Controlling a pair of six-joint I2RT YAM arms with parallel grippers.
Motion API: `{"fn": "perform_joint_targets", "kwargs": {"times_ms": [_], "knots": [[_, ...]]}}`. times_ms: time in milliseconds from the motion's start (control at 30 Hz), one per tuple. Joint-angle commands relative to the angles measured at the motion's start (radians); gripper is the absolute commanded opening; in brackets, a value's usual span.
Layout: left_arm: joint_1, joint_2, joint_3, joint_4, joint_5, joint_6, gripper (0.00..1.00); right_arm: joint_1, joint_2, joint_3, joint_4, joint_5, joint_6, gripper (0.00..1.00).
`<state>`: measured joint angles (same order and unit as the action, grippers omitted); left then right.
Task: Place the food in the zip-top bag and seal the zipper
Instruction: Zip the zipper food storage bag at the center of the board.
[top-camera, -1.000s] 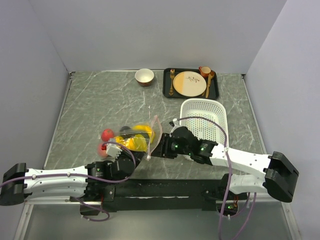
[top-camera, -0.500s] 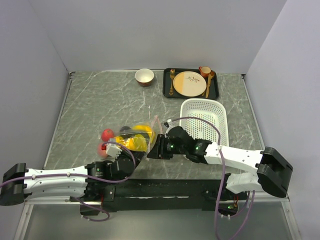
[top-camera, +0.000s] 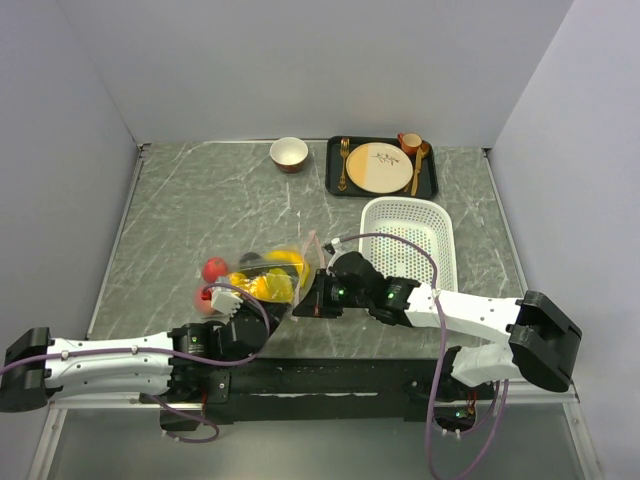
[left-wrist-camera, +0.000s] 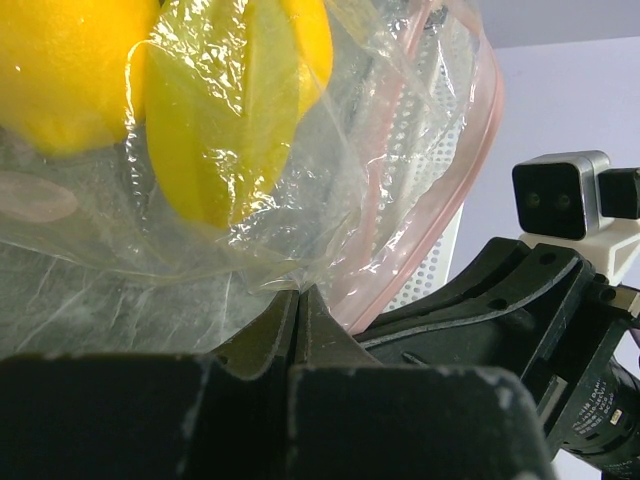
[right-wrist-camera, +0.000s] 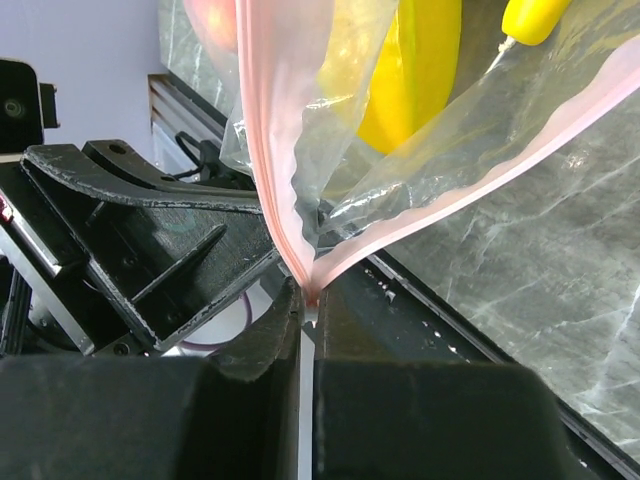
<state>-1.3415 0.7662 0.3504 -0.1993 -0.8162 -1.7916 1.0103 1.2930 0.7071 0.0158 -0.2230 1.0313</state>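
Note:
The zip-top bag (top-camera: 268, 278) lies near the table's front edge with yellow and orange food (top-camera: 280, 268) and a dark ball inside. A red apple (top-camera: 214, 268) and a pink-red piece sit at its left end; I cannot tell whether the plastic covers them. My left gripper (left-wrist-camera: 298, 292) is shut on the bag's clear film, below two yellow fruits (left-wrist-camera: 235, 120). My right gripper (right-wrist-camera: 312, 296) is shut on the pink zipper (right-wrist-camera: 275, 150) at its near end, where the two strips meet. In the top view both grippers (top-camera: 292, 310) meet at the bag's near corner.
A white perforated basket (top-camera: 408, 235) stands right of the bag. At the back are a black tray (top-camera: 432, 180) with a beige plate, cutlery and a cup, and a small bowl (top-camera: 289, 153). Grey walls close in three sides.
My right gripper has moved left to the bag's near corner and closed on the zipper. The left gripper keeps its hold and has not moved.

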Motion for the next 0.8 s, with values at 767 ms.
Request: {"fn": "perform_joint_targets", "kwargs": {"times_ms": [767], "knots": [[-0.015, -0.076, -0.140, 0.219, 0.089, 0.136, 0.01, -0.042, -0.004, 0.058, 0.047, 0.109, 0.035, 0.02]]}}
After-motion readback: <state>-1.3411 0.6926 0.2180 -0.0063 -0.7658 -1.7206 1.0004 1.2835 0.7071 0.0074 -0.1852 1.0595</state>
